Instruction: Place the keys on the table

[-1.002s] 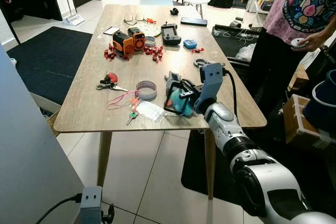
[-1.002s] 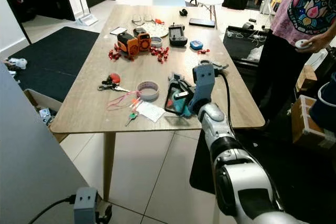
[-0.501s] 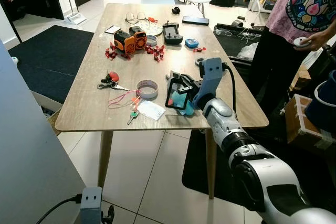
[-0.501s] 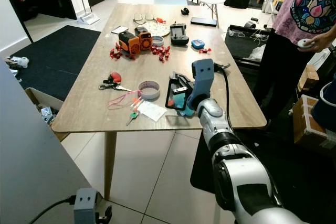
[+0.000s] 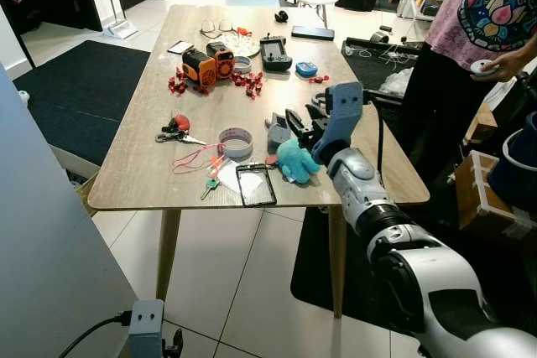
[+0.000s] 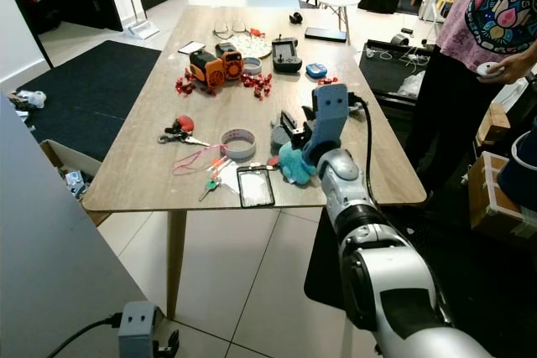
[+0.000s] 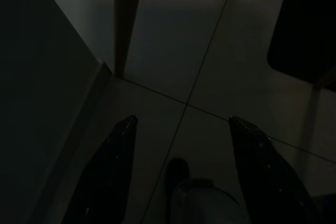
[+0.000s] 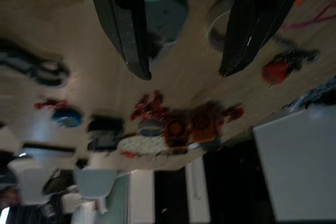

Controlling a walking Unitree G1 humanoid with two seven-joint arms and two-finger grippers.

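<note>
Right claw (image 5: 295, 123) now wide, empty, lifted mid-frame; teal toy keys (image 5: 295, 162) and card holder (image 5: 255, 184) dropped on bench (image 5: 151, 165). Placing looks done.

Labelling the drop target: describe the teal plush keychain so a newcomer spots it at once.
Start at the wooden table and go to its near edge, on the person's side. The teal plush keychain lies there, just below the open right gripper; it is the only soft, fuzzy teal lump, beside a flat black-framed card holder.

Bare tabletop (image 5: 143, 169) left, teal plush (image 5: 295, 161) crowding right edge
</note>
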